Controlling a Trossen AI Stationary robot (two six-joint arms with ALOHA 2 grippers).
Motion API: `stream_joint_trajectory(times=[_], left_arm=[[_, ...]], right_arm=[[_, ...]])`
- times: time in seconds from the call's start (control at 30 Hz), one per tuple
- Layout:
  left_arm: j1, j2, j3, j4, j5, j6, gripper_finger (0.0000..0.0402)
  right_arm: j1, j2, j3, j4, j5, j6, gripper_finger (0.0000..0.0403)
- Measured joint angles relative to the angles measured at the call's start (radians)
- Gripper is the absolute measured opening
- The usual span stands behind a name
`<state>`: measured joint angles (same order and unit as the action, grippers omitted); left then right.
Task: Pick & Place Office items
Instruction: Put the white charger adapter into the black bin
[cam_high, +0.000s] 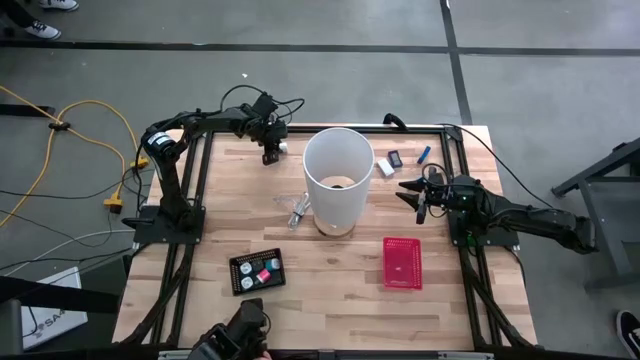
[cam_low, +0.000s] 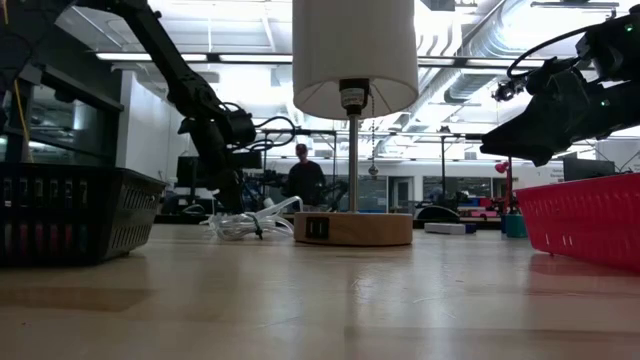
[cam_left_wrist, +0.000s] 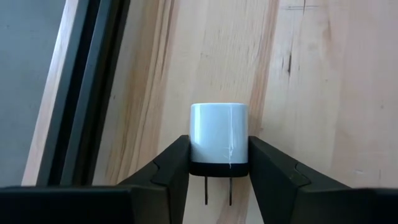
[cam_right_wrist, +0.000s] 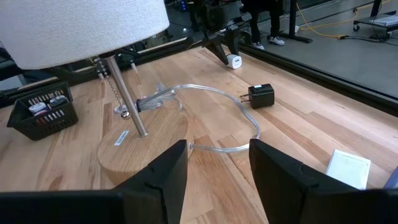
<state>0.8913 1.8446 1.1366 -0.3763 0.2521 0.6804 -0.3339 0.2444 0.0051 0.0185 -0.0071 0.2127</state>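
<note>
A small white charger plug (cam_left_wrist: 218, 134) with a black base and two metal prongs lies near the table's far edge, left of the lamp (cam_high: 338, 180). My left gripper (cam_left_wrist: 218, 160) is shut on it; the high view shows them just left of the lamp. My right gripper (cam_right_wrist: 217, 180) hangs open over the table's right side (cam_high: 415, 195), with nothing between its fingers, facing the lamp's wooden base (cam_right_wrist: 146, 140). More office items lie at the far right: a white block (cam_high: 385, 167), a black piece (cam_high: 395, 158) and a blue stick (cam_high: 424, 154). My left gripper pinches the white charger plug between its two fingers, on two opposite sides at the black-based end (cam_left_wrist: 218, 167). The fingers slant down from above. The prongs (cam_left_wrist: 217, 190) point back between the fingers. The right wrist view shows the plug (cam_right_wrist: 234, 61) down at the table top.
The lamp's clear cord (cam_right_wrist: 214, 93) loops over the table to a tied bundle (cam_right_wrist: 261, 95). A black tray (cam_high: 257, 270) with small pieces stands at the near left, a red mesh basket (cam_high: 402, 262) at the near right. A person stands far behind the table (cam_low: 303, 180).
</note>
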Motion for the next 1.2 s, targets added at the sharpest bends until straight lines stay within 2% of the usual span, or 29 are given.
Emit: stream_joint_trajectory(times=[0.27, 0.47, 0.67, 0.9, 1.2], left_arm=[[0.009, -0.045, -0.001, -0.014, 0.004, -0.027, 0.0133], [0.012, -0.178, -0.001, -0.108, -0.005, -0.076, 0.0132], [-0.030, -0.325, -0.001, -0.277, -0.017, -0.153, 0.0132], [-0.188, -0.452, -0.001, -0.395, -0.104, -0.294, 0.0131], [-0.507, -0.499, -0.002, -0.498, -0.316, -0.618, 0.0131]], right_arm=[[0.000, 0.000, 0.000, 0.000, 0.000, 0.000, 0.0160], [0.000, 0.000, 0.000, 0.000, 0.000, 0.000, 0.0160], [0.000, 0.000, 0.000, 0.000, 0.000, 0.000, 0.0160], [0.000, 0.000, 0.000, 0.000, 0.000, 0.000, 0.0160], [0.000, 0.000, 0.000, 0.000, 0.000, 0.000, 0.0160]])
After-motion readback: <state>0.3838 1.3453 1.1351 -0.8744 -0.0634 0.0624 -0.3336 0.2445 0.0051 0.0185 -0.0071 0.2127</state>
